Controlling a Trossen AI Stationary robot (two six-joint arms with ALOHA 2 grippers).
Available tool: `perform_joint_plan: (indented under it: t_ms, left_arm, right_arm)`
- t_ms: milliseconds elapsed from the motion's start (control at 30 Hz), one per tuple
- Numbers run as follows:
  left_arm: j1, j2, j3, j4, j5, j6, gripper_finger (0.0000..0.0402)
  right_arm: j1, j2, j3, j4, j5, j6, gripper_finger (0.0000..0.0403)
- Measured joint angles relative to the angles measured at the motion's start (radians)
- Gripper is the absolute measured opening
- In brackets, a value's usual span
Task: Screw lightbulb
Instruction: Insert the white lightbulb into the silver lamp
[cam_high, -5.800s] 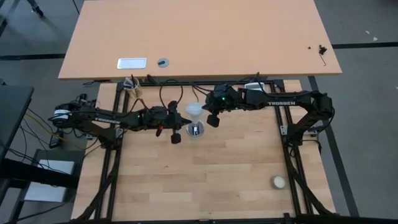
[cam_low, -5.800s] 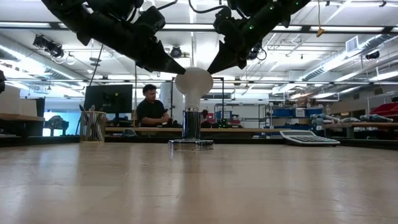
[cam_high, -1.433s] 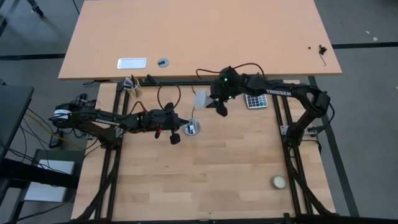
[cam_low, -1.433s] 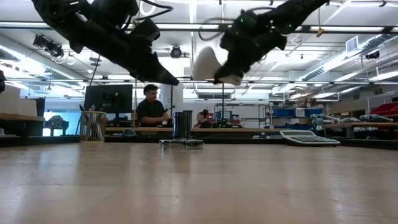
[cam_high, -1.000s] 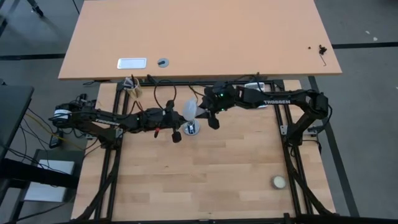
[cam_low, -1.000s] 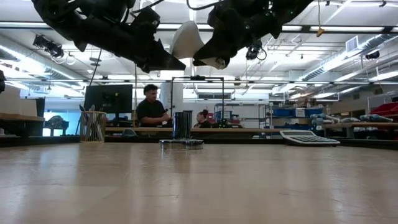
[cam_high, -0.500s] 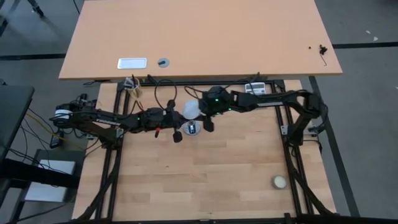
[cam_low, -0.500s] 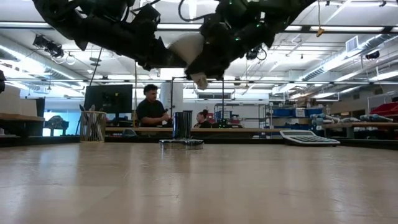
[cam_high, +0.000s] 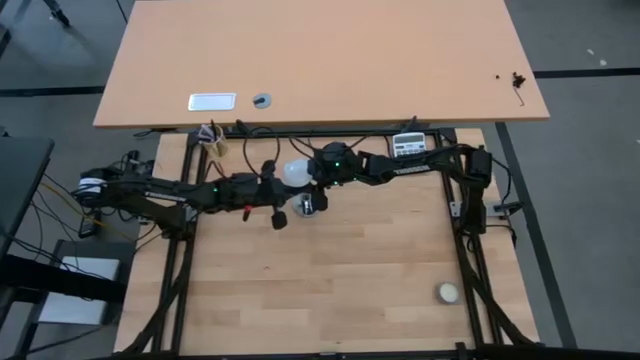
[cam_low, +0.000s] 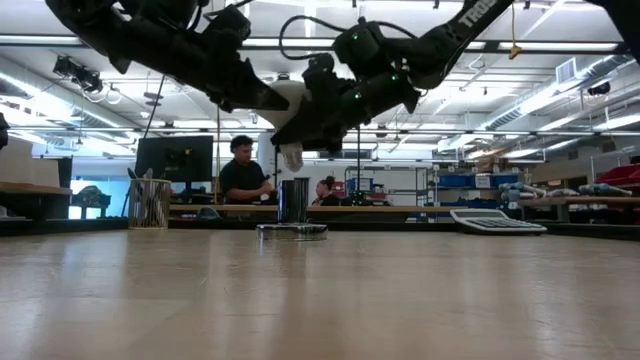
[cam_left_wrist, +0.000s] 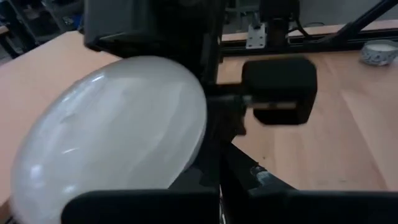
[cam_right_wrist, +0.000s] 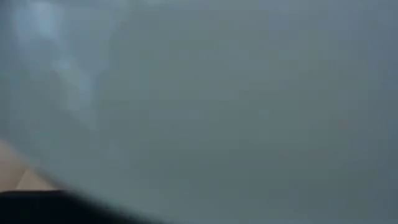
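Note:
The white lightbulb (cam_low: 291, 103) hangs in the air with its grey screw base (cam_low: 292, 157) pointing down. It is just above the dark socket (cam_low: 293, 203), which stands on its round disc (cam_low: 292, 231) on the table. My right gripper (cam_high: 310, 172) reaches in from the table's right and holds the bulb. The bulb's surface fills the right wrist view. My left gripper (cam_low: 268, 98) is shut and points its tip at the bulb's dome (cam_left_wrist: 112, 130) from the left. My right gripper pinches the bulb between its two fingers at the wide part under the dome (cam_low: 310, 118). One finger (cam_left_wrist: 278, 87) shows beside the dome. The fingers come from the table's right, slanting down. The bulb is lifted clear, upright, base down. My left gripper's shut tip is at the dome; I cannot tell whether it touches.
A calculator (cam_high: 408, 145) lies at the table's far right, and a small patterned tin with a cream top (cam_high: 448, 292) lies near the front right. A larger tan table (cam_high: 320, 60) stands behind. In the low view a person (cam_low: 240, 172) sits far off beside a pen cup (cam_low: 150, 203).
My right gripper has carried the bulb toward the table's left and down, up to my left gripper's tip. The bulb has turned from tilted sideways to upright, with its base down over the socket. My left gripper has kept still.

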Motion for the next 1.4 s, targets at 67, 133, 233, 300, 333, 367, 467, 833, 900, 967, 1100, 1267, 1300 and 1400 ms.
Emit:
perform_joint_plan:
  t_ms: [67,133,233,300,333,367,467,833,900,967,1100,1267,1300,1400]
  left_arm:
    - [0.002,0.001,-0.006,-0.003,0.011,-0.012,0.0001]
    - [0.001,0.005,-0.011,0.008,0.012,-0.023,0.0001]
    - [0.001,0.003,-0.036,0.037,0.025,-0.027,0.0001]
    - [0.001,-0.004,-0.059,0.077,0.05,-0.034,0.0001]
    - [0.001,-0.004,-0.069,0.108,0.061,-0.04,0.0001]
    - [0.001,-0.004,-0.079,0.139,0.071,-0.043,0.0001]
    - [0.001,-0.006,-0.104,0.22,0.102,-0.049,0.0001]
    - [0.009,-0.037,-0.113,0.328,0.152,-0.046,0.0]
    - [0.015,-0.046,-0.114,0.315,0.135,-0.046,0.0]
    - [0.023,-0.046,-0.113,0.292,0.102,-0.047,0.0]
    - [0.036,-0.045,-0.114,0.258,0.08,-0.049,0.0]
    - [0.035,-0.045,-0.115,0.267,0.076,-0.054,0.0]
    - [0.035,-0.045,-0.115,0.273,0.076,-0.055,0.0]
    - [0.042,-0.044,-0.115,0.268,0.073,-0.074,0.0]
  right_arm:
    - [-0.003,0.014,0.0,0.004,-0.014,0.011,0.0164]
    - [0.0,0.028,0.0,0.023,-0.03,0.004,0.0164]
    - [0.006,0.037,-0.008,0.028,-0.031,0.008,0.0164]
    - [0.009,0.045,-0.008,0.044,-0.033,0.006,0.0164]
    - [0.01,0.045,-0.008,0.038,-0.037,0.006,0.0164]
    - [0.011,0.045,-0.008,0.037,-0.039,0.004,0.0164]
    - [0.014,0.054,-0.01,0.04,-0.041,-0.006,0.0164]
    - [0.016,0.071,-0.088,0.196,-0.056,-0.032,0.0164]
    - [0.014,0.071,-0.102,0.227,-0.056,-0.04,0.0164]
    - [0.013,0.074,-0.117,0.266,-0.056,-0.052,0.0164]
    - [0.013,0.075,-0.151,0.348,-0.055,-0.052,0.0164]
    - [0.007,0.075,-0.205,0.454,-0.055,-0.028,0.0164]
    - [0.005,0.075,-0.216,0.473,-0.055,-0.025,0.0164]
    - [-0.001,0.075,-0.242,0.508,-0.051,-0.031,0.0164]
